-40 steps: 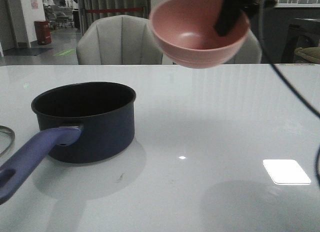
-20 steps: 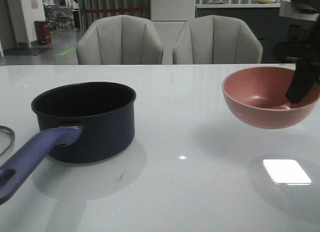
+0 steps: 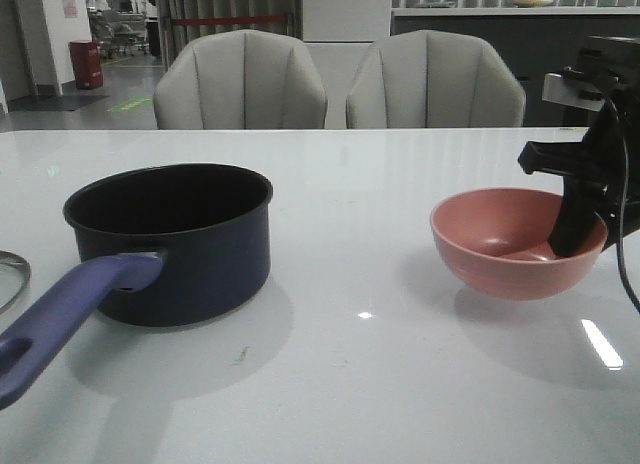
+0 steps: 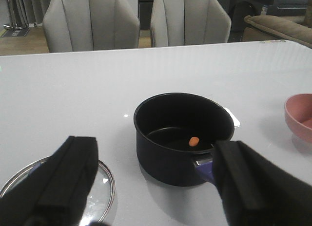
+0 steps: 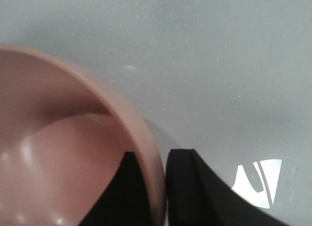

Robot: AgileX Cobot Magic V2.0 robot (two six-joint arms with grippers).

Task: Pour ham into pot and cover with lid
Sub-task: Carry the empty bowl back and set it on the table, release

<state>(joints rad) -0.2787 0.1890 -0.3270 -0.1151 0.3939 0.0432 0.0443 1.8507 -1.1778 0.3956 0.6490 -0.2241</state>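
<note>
One orange-pink ham slice [image 4: 194,141] is all we can make out on the black floor of the dark navy saucepan with the long blue-purple handle [image 3: 170,239], which stands on the left of the white glossy tabletop [image 3: 370,384]; whether more slices lie there we cannot tell. The round glass lid with the metal rim [image 4: 100,187] lies flat just left of the pot, uncovered work still ahead.

We judge the main risk on that side: the left end effector [image 4: 151,187] hangs with its black fingers spread wide, empty, and a careless descent could skid the lid on the slick surface or knock the pot's handle.

Further right, the pink round bowl [image 3: 517,242] sits at or just above the tabletop; we cannot tell if it touches. The right end effector [image 5: 158,187] is clamped on its rim, one finger inside, one outside. Letting go too early could tip or rock the bowl.
</note>
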